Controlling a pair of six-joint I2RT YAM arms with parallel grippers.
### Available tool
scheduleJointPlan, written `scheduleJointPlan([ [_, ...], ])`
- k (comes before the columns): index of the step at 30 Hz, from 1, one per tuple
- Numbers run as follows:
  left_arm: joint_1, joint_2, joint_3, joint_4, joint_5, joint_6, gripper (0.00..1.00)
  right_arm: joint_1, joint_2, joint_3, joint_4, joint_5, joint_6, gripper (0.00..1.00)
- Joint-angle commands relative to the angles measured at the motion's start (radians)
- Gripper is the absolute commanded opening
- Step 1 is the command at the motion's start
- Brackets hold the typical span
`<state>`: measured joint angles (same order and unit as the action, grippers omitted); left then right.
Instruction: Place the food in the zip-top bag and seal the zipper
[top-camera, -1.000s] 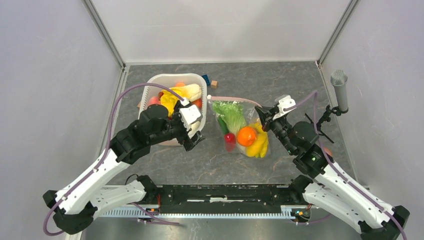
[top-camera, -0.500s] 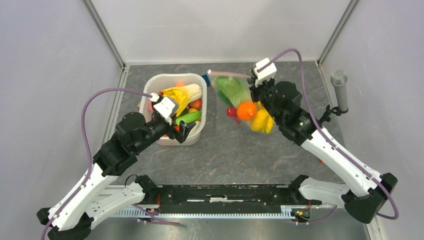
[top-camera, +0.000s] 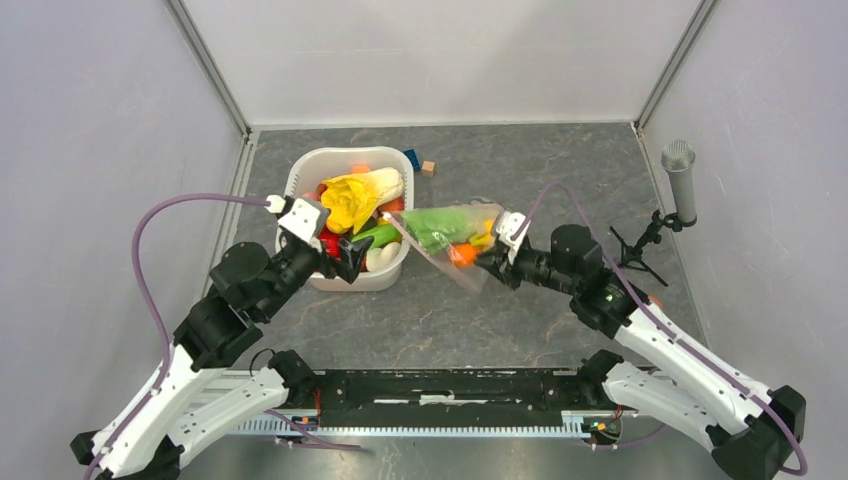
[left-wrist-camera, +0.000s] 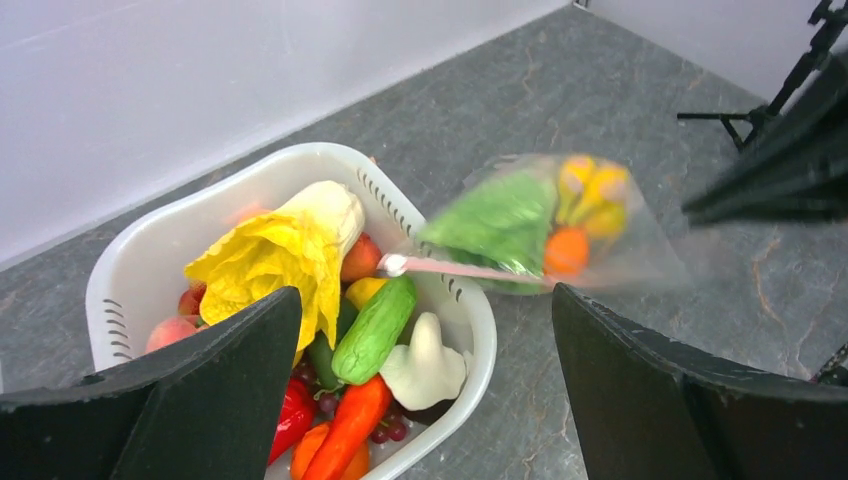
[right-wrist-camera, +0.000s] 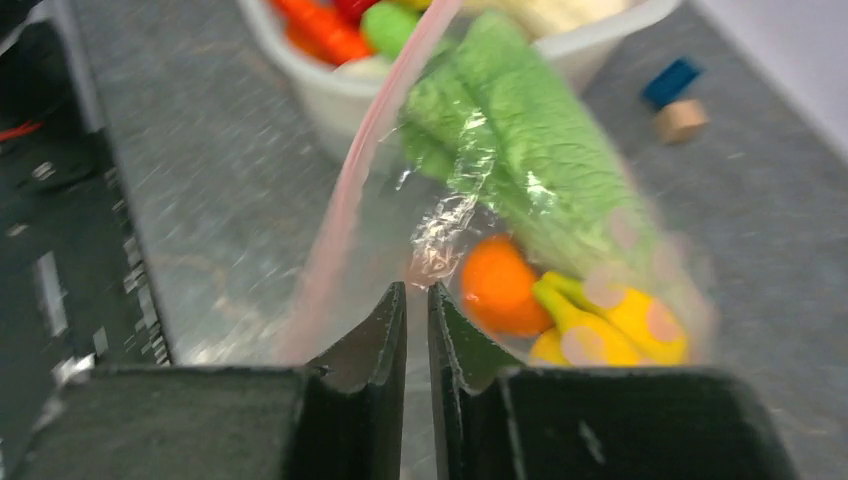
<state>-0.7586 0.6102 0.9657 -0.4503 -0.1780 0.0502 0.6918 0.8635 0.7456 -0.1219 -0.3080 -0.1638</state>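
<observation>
The zip-top bag (top-camera: 440, 230) hangs tilted and blurred beside the white tub (top-camera: 300, 170), its upper corner over the tub's rim. Inside it are a green napa cabbage (right-wrist-camera: 530, 150), an orange fruit (right-wrist-camera: 498, 285) and yellow bananas (right-wrist-camera: 610, 320). The pink zipper (left-wrist-camera: 470, 271) runs along the bag's near-left edge. My right gripper (top-camera: 487, 257) is at the bag's right side. A narrow slit shows between its jaws (right-wrist-camera: 417, 287), with crinkled film at the tips, and I cannot tell if the film is pinched. My left gripper (top-camera: 345, 262) stands wide open and empty over the tub's near side (left-wrist-camera: 422, 300).
The tub (left-wrist-camera: 120, 290) holds more food: a yellow-leaved cabbage (left-wrist-camera: 275, 250), a green cucumber (left-wrist-camera: 375, 330), a white mushroom, red and orange pieces. A blue block (top-camera: 412, 158) and a wooden block (top-camera: 428, 168) lie behind it. A microphone on a stand (top-camera: 680, 180) is at the right wall.
My right arm swung the bag up to the back, then down and left to the tub's side, and its jaws have parted slightly. My left arm rose and moved slightly to the left.
</observation>
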Motion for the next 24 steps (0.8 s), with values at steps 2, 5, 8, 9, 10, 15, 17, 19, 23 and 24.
scheduleJointPlan([
  [2,0.004,-0.001,0.023,0.056,-0.042,-0.031,1.00,0.003,-0.137,-0.069,-0.019,-0.219,0.006,0.16],
  [5,0.004,0.002,0.031,0.053,-0.036,-0.031,1.00,0.003,-0.186,-0.078,-0.028,-0.167,0.004,0.21],
  [8,0.005,-0.002,0.034,0.044,-0.037,-0.032,1.00,0.003,-0.208,-0.082,0.009,-0.116,0.028,0.37],
  [9,0.005,-0.004,0.036,0.038,-0.040,-0.033,1.00,0.003,-0.204,-0.080,0.026,-0.058,0.058,0.42],
  [10,0.004,-0.008,0.036,0.034,-0.041,-0.035,1.00,0.003,-0.196,-0.077,0.048,-0.009,0.082,0.45],
  [15,0.005,-0.018,0.023,0.038,-0.043,-0.040,1.00,0.003,-0.004,-0.017,0.183,0.243,0.282,0.57],
  [17,0.005,-0.012,0.024,0.033,-0.041,-0.073,1.00,0.002,0.116,0.065,0.173,0.358,0.338,0.60],
  [19,0.004,-0.008,0.025,0.023,-0.042,-0.087,1.00,0.001,0.249,0.159,0.165,0.465,0.365,0.60],
  [23,0.005,-0.001,0.020,0.009,-0.045,-0.110,1.00,-0.009,0.501,0.362,0.125,0.482,0.363,0.64],
  [24,0.005,0.001,0.019,0.003,-0.046,-0.111,1.00,-0.011,0.565,0.412,0.084,0.464,0.360,0.65],
])
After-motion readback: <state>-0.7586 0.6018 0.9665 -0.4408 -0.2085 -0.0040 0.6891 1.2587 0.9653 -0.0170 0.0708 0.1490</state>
